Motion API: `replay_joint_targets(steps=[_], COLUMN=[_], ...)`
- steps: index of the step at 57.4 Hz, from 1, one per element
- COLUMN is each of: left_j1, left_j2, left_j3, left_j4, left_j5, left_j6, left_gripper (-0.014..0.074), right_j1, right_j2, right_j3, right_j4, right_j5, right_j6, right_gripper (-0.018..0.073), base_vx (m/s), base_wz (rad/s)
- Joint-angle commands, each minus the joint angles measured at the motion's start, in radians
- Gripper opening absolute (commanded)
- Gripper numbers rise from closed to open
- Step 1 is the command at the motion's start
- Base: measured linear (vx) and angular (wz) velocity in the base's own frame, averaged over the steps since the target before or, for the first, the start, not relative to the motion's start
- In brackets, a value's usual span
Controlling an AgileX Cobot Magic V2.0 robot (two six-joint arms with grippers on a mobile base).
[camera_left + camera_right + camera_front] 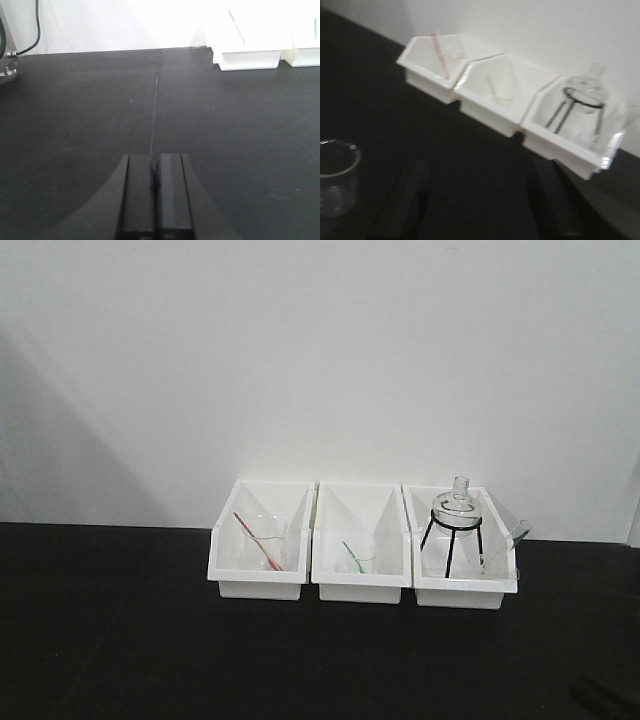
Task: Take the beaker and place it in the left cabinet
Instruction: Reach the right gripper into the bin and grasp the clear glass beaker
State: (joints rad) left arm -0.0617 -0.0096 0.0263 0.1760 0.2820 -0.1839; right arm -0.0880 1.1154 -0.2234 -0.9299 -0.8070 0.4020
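Observation:
The beaker (336, 176), small and of clear glass, stands upright on the black table (470, 150) at the lower left of the right wrist view. My right gripper (479, 164) is open, its two dark fingers wide apart with only bare table between them; the beaker lies to the left of its left finger (415, 192), apart from it. My left gripper (154, 158) is shut, pads pressed together with nothing held, low over the black table (100, 110). The left cabinet is the left one of the three white bins. The beaker does not show in the front view.
Three white bins stand in a row against the white wall. The left bin (258, 575) holds a beaker with a red rod (268, 540). A small glass with a green rod (358, 558) sits in the middle bin (360, 585). The right bin (465, 590) holds a round flask on a black wire stand (457, 510). A cable (35, 30) hangs at the far left.

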Motion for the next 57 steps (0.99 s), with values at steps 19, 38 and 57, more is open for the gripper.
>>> replay_joint_targets(steps=[19,38,57], left_j1=[-0.001,-0.001,-0.001], left_j2=[-0.017,-0.017,-0.017], left_j3=[-0.009,-0.009,-0.009], left_j4=[-0.002,-0.002,-0.002], left_j5=[-0.083,-0.083,-0.083], left_j6=[-0.003,-0.003,-0.003], left_gripper=[0.0004,0.0004,0.0004], right_j1=[0.038,0.296,0.437], right_j2=[0.265,0.435,0.649], right_j3=[-0.033,-0.072,-0.174], right_j4=[-0.078,0.144,0.272], right_j5=[-0.313,-0.283,-0.312], right_j6=[-0.008,-0.137,-0.184], right_gripper=[0.0617,0.0614,0.0604], base_vx=[0.0,0.0,0.0], base_wz=[0.0,0.0,0.0])
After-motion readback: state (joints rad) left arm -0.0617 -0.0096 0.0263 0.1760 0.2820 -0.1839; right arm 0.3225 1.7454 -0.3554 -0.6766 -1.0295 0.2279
